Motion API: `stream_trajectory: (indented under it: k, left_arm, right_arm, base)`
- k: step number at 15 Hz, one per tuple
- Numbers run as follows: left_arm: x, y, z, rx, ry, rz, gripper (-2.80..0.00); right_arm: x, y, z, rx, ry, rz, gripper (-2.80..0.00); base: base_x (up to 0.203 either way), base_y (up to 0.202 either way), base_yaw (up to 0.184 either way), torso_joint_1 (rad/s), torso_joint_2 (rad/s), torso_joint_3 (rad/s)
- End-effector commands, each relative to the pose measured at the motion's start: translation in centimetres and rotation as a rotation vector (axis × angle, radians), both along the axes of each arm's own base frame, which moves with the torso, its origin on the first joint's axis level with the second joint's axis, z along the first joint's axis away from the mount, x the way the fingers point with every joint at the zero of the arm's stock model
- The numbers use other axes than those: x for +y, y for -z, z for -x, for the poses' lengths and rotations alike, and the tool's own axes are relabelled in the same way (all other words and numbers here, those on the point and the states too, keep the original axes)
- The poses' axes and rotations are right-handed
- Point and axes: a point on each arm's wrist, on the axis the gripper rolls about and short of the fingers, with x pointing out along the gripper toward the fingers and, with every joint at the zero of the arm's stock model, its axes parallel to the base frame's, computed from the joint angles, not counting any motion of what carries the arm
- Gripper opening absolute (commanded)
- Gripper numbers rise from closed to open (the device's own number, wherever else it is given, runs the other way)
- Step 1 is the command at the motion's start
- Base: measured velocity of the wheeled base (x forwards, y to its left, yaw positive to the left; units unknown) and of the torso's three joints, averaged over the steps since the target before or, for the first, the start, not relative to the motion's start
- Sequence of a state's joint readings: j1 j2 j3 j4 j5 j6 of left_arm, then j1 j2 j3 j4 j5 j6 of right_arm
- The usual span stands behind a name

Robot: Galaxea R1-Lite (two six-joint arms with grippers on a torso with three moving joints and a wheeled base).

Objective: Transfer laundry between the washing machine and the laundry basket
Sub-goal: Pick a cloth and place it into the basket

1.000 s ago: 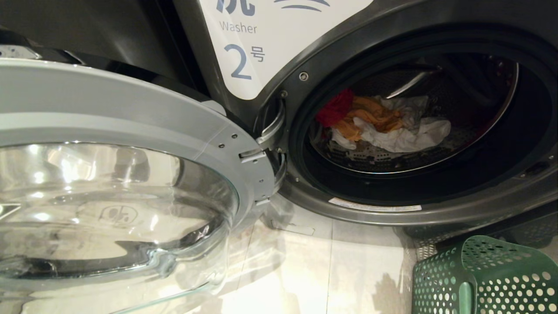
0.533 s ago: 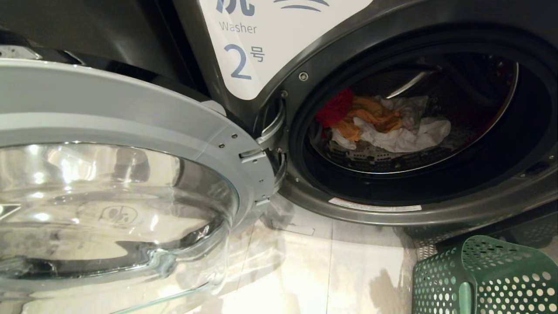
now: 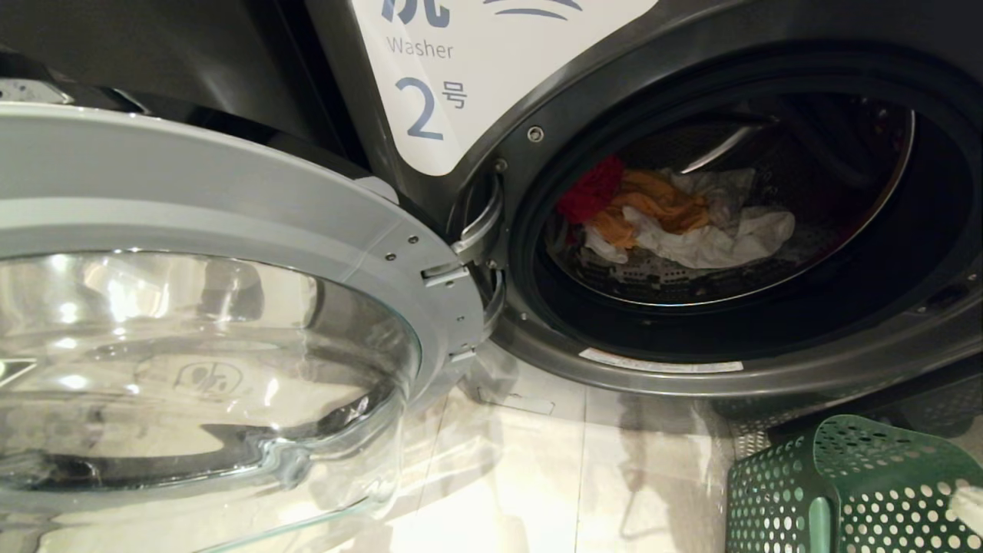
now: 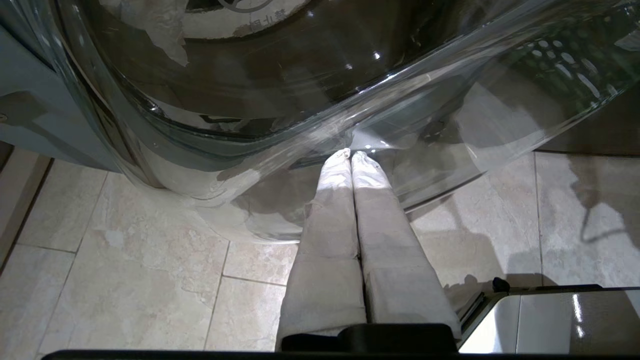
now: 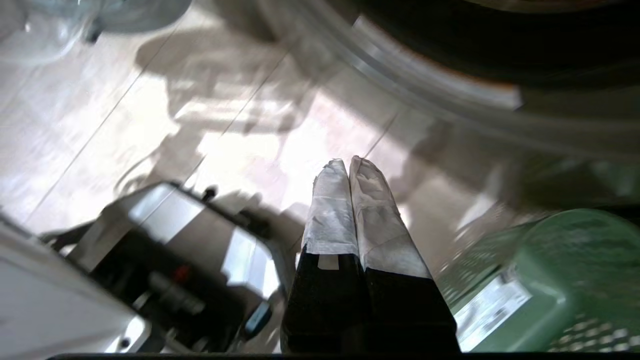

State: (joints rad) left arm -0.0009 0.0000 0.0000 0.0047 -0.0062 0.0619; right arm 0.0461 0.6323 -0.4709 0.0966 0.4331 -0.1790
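On the pale tiled floor (image 3: 537, 476) before the washing machine (image 3: 691, 46), I see soft, light laundry (image 3: 676, 215) in the drum, best pinched at a raised fold, the laundry basket (image 3: 852, 491) nearby, and left gripper (image 4: 351, 155) and right gripper (image 5: 348, 162) fingers together, empty.

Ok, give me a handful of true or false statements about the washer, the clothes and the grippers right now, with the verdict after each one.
1. The washing machine door stands wide open. True.
2. The laundry is already in the laundry basket. False: red, orange and white garments lie in the drum, and none shows in the part of the basket in view.
3. The left gripper is shut, holding nothing, its tips near the glass of the door. True.
4. The right gripper grips a white garment. False: its fingers are pressed together and empty, above the floor beside the basket.
5. The label on the machine reads 1. False: it reads 2.
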Motion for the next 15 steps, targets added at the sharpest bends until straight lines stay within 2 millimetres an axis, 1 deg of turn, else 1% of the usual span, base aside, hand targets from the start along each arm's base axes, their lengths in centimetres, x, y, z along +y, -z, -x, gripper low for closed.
stream_trajectory:
  k: [1,5,6,8,10,12,13,15]
  left_arm:
    - [0.0,0.0,0.0,0.001,0.0,0.0,-2.8]
    - [0.0,0.0,0.0,0.001,0.0,0.001,-2.8]
    - [0.0,0.0,0.0,0.001,0.001,0.0,-2.8]
    - [0.0,0.0,0.0,0.001,-0.001,0.0,-2.8]
    - [0.0,0.0,0.0,0.001,0.001,0.0,-2.8]
    - [0.0,0.0,0.0,0.001,0.0,0.0,-2.8]
    - [0.0,0.0,0.0,0.001,0.0,-0.001,-2.8]
    - [0.0,0.0,0.0,0.001,0.001,-0.001,-2.8]
  right_arm:
    - [0.5,1.8,-4.3,0.245,-0.055,0.012,-2.8]
    - [1.8,4.4,-9.2,0.506,-0.123,0.027,-2.8]
    - [2.2,5.1,-10.9,0.552,-0.13,0.024,-2.8]
    - [3.4,6.2,-14.9,0.577,-0.123,-0.011,-2.8]
    - [5.0,7.0,-19.1,0.552,-0.074,-0.071,-2.8]
    - [6.4,7.3,-23.2,0.467,-0.001,-0.138,-2.8]
    - [7.0,6.8,-25.3,0.396,0.047,-0.165,-2.8]
    - [7.6,5.3,-28.9,0.264,0.161,-0.199,-2.8]
  base:
    - [0.0,0.0,0.0,0.0,0.0,0.0]
    - [0.0,0.0,0.0,0.0,0.0,0.0]
    - [0.0,0.0,0.0,0.0,0.0,0.0]
    - [0.0,0.0,0.0,0.0,0.0,0.0]
    - [0.0,0.0,0.0,0.0,0.0,0.0]
    - [0.0,0.0,0.0,0.0,0.0,0.0]
    - [0.0,0.0,0.0,0.0,0.0,0.0]
    - [0.0,0.0,0.0,0.0,0.0,0.0]
